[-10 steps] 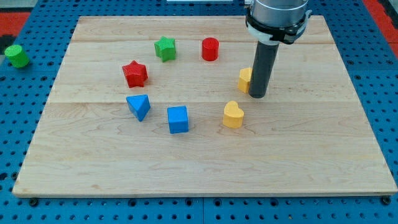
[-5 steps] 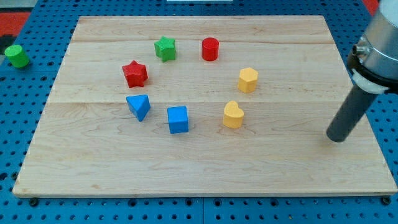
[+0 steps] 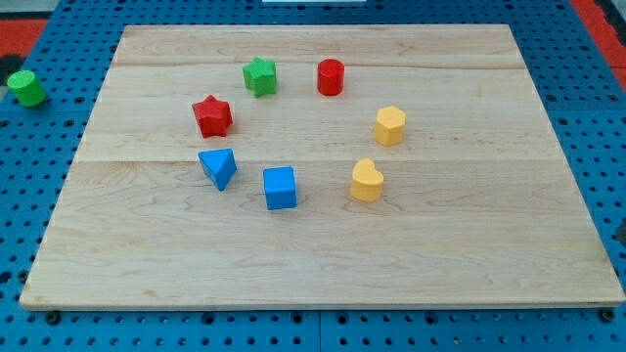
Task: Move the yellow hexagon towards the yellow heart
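Only a sliver of the rod's tip shows at the right edge of the frame, off the board, far right of and below the blocks, and nothing is touching the yellow hexagon, which sits right of centre on the wooden board, just up and right of the yellow heart with a clear gap between them. The risk looks plain: a push that meets the hexagon off-centre could send it spinning past the heart, or shove too hard and knock the heart down toward the blue cube.
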### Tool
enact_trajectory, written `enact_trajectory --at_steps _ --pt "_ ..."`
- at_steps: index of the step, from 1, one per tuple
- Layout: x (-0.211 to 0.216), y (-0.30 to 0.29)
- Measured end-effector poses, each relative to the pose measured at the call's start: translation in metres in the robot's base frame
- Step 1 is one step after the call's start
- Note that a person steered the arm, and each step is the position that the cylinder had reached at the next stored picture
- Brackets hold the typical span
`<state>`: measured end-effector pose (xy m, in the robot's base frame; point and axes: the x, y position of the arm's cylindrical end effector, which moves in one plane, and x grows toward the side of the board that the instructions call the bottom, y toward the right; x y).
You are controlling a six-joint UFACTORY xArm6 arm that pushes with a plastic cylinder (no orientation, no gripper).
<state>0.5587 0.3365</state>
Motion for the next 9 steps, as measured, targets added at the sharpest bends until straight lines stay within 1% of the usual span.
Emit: enact_trajectory --at_steps 1,2,3,4,5,6,7,9 --pt "-0.008 -0.007" --pt "-0.066 -0.051" --pt "-0.1 -0.097" --pt "-0.13 -0.128" --pt "-0.183 -0.141" --pt "-0.213 -0.199" --pt "-0.214 -0.215" --pt "-0.194 -0.23"
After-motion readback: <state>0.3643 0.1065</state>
